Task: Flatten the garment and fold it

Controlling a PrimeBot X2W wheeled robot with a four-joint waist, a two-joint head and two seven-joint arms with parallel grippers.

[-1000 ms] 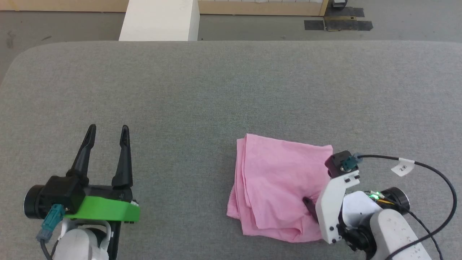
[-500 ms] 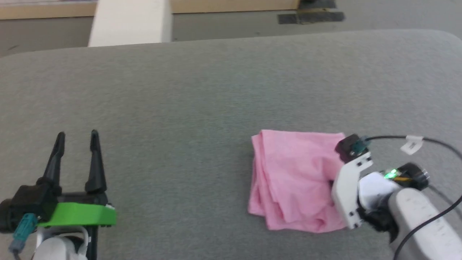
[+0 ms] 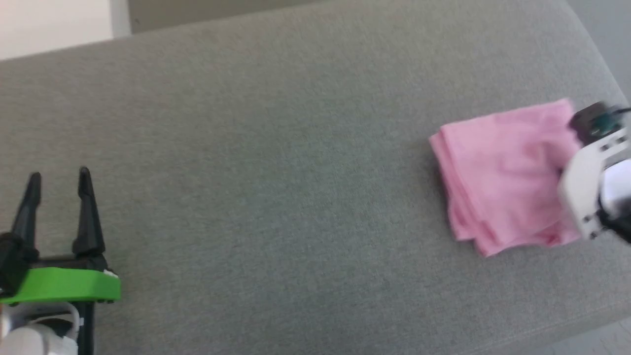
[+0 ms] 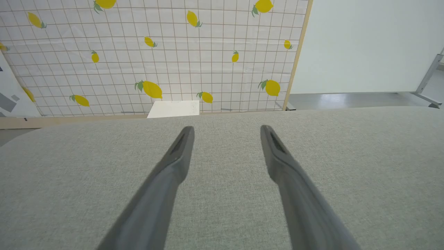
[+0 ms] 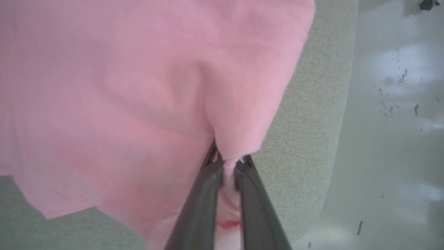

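The garment [image 3: 503, 172] is a light pink cloth lying folded in several layers near the right end of the grey table [image 3: 296, 148]. In the right wrist view my right gripper [image 5: 229, 158] is shut on a pinched bit of the garment's [image 5: 138, 86] edge. In the head view its white wrist mount [image 3: 589, 187] covers the fingers. My left gripper [image 3: 59, 173] rests open at the lower left, far from the cloth, and the left wrist view shows nothing between its fingers [image 4: 177, 156]. Waistband and tag are hidden.
The table's rounded right edge [image 5: 326, 139] runs close beside the garment, with pale floor [image 5: 392, 121] beyond it. A lemon-print grid panel [image 4: 156, 52] and a white box [image 4: 173, 108] stand behind the table's far side.
The head camera has turned, shifting the whole picture. My right gripper has dragged the garment rightward, close to the table's right edge. The left gripper stays open.
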